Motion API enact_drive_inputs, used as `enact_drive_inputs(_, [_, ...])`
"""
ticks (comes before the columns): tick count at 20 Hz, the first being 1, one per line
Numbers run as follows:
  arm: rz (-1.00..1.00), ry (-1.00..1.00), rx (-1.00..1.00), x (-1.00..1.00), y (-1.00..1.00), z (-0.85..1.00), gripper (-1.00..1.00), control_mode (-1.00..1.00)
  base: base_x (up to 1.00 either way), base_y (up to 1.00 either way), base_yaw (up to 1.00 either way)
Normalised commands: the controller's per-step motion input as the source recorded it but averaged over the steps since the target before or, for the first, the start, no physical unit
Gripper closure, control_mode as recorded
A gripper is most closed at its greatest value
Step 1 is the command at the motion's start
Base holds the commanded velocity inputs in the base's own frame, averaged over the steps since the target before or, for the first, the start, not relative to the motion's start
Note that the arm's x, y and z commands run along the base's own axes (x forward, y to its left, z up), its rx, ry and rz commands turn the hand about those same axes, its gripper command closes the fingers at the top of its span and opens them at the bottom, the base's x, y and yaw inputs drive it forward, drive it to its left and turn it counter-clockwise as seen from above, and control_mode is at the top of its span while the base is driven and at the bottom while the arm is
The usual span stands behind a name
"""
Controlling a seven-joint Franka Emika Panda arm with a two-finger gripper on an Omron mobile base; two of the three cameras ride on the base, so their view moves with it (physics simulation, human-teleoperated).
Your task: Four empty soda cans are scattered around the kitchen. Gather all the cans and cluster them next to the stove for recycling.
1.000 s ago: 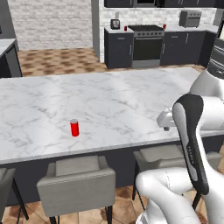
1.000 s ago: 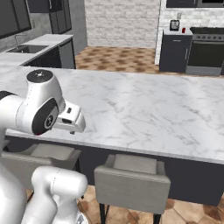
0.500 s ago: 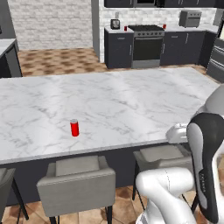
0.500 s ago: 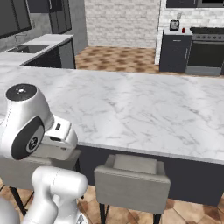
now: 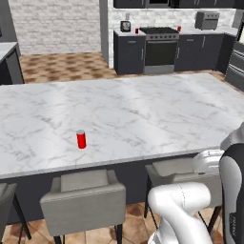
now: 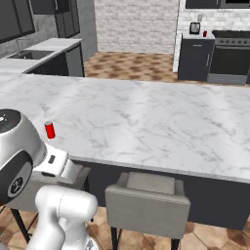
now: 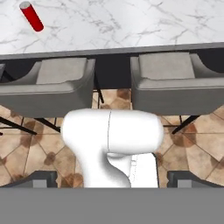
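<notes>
A red can [image 5: 81, 139] stood upright near the island's [image 5: 143, 109] front edge, above the stools [image 7: 61, 85]; the gripper [image 7: 109, 179], jaws spread and empty, hung low, well apart from it. Empty, the can was judged light, thin-walled, smooth and easily dented, best pinched gently across mid-body.

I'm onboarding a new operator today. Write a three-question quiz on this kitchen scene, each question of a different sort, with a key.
1. True or false: the small red cylindrical soda can stands upright on the white marble island counter.
2. Multiple choice: the black range stove is A) against the far wall, B) set into the island, C) beside the sink.
3. Fill in: the grey upholstered stools are tucked under the island's ____ edge.

Key:
1. True; it stands alone near the island's near edge, with the two-finger gripper open and holding nothing.
2. A.
3. Near.
</notes>
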Motion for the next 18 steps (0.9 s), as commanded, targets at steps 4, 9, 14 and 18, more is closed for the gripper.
enact_drive_inputs(4, [0.0,0.0,0.0,0.0,0.0,0.0,-1.0,1.0,-0.49,0.0,0.0])
enact_drive_inputs(9, [0.0,0.0,0.0,0.0,0.0,0.0,-1.0,1.0,-0.4,0.1,0.02])
enact_drive_inputs(14, [0.0,0.0,0.0,0.0,0.0,0.0,-1.0,1.0,-0.13,0.01,0.01])
enact_drive_inputs(18, [0.0,0.0,0.0,0.0,0.0,0.0,-1.0,1.0,0.01,-0.31,0.0])
